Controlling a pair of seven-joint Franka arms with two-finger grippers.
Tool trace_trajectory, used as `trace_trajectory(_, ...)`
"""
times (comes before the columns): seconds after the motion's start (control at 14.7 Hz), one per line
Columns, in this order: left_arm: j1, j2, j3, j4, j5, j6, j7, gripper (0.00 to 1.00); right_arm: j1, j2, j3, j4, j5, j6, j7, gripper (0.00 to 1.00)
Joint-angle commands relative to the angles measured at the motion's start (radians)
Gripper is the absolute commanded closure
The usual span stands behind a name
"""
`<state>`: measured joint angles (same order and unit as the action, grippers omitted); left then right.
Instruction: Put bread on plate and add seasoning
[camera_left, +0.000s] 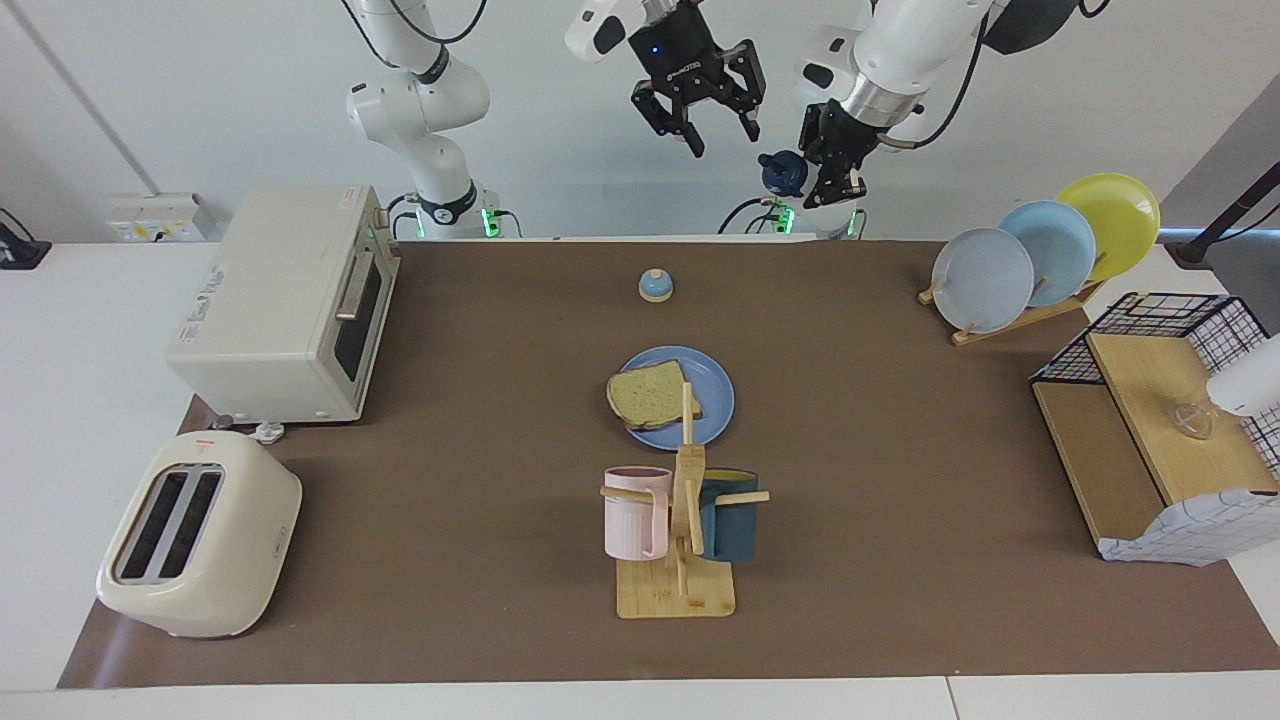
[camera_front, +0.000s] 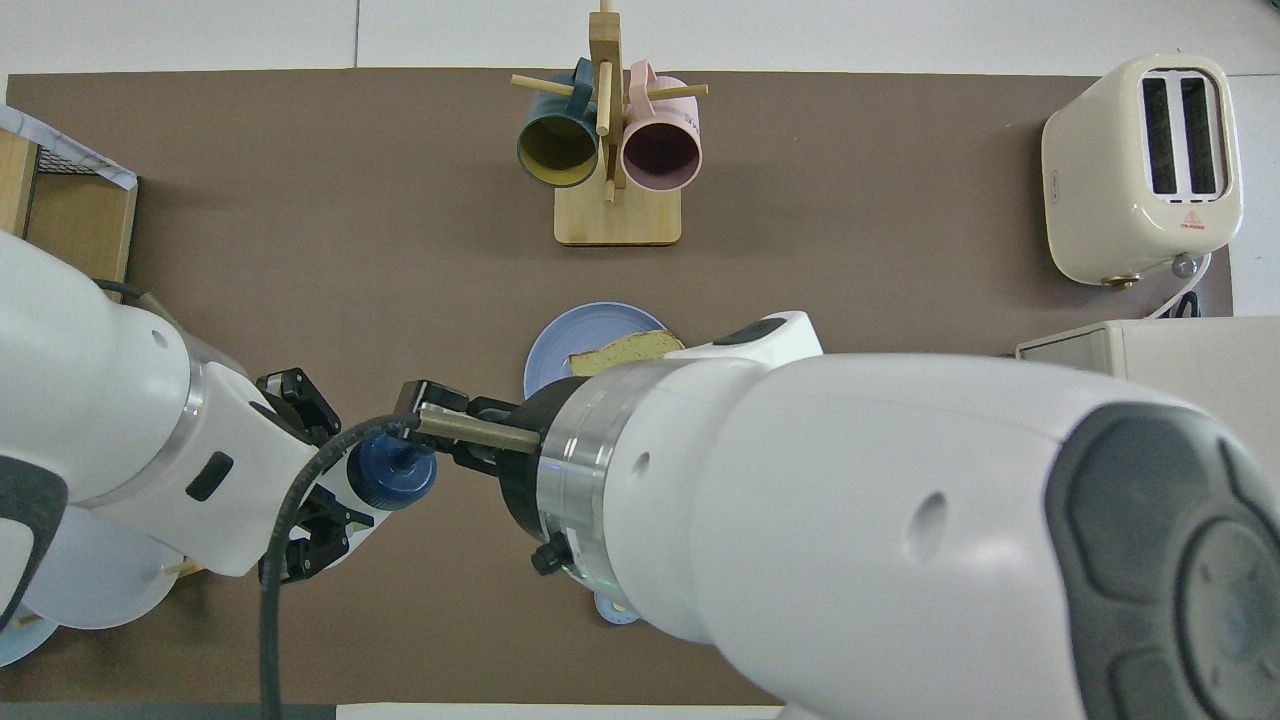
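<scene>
The bread (camera_left: 650, 396) lies flat on the blue plate (camera_left: 712, 400) in the middle of the brown mat; in the overhead view the bread (camera_front: 620, 352) and plate (camera_front: 560, 340) show partly under my right arm. My left gripper (camera_left: 835, 172) is shut on the seasoning (camera_left: 781, 174), held high over the robots' end of the table and tipped sideways, with its navy cap (camera_front: 392, 478) pointing toward my right gripper. My right gripper (camera_left: 724, 140) hangs open beside that cap, holding nothing.
A small blue-domed bell (camera_left: 655, 286) sits nearer the robots than the plate. A mug tree (camera_left: 685, 520) stands just farther. Toaster oven (camera_left: 290, 300) and toaster (camera_left: 200, 535) occupy the right arm's end. A plate rack (camera_left: 1040, 250) and wire shelf (camera_left: 1150, 420) occupy the left arm's end.
</scene>
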<state>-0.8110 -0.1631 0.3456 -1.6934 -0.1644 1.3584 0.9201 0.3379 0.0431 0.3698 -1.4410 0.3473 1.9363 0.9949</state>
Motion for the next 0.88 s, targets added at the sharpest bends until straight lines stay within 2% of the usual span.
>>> trace_trajectory(0.0, -0.008, -0.030, 0.001, -0.023, -0.009, -0.010, 0.006, 0.77, 0.001, 0.006, 0.006, -0.007, -0.017, 0.027, 0.022, 0.33)
trace_trajectory(0.2, -0.010, -0.030, 0.001, -0.023, -0.010, -0.004, -0.001, 0.77, 0.009, 0.009, 0.006, -0.024, -0.021, 0.061, 0.025, 0.43)
trace_trajectory(0.48, -0.008, -0.030, 0.003, -0.023, -0.026, -0.001, -0.003, 0.77, 0.027, 0.017, 0.006, -0.039, -0.022, 0.122, 0.027, 0.43)
trace_trajectory(0.61, -0.007, -0.030, 0.003, -0.023, -0.027, -0.001, -0.003, 0.77, 0.026, 0.021, 0.006, -0.039, -0.024, 0.116, 0.024, 0.43)
trace_trajectory(0.82, -0.007, -0.030, 0.003, -0.026, -0.029, -0.001, -0.006, 0.77, 0.035, 0.020, 0.006, -0.045, -0.027, 0.122, 0.027, 0.56)
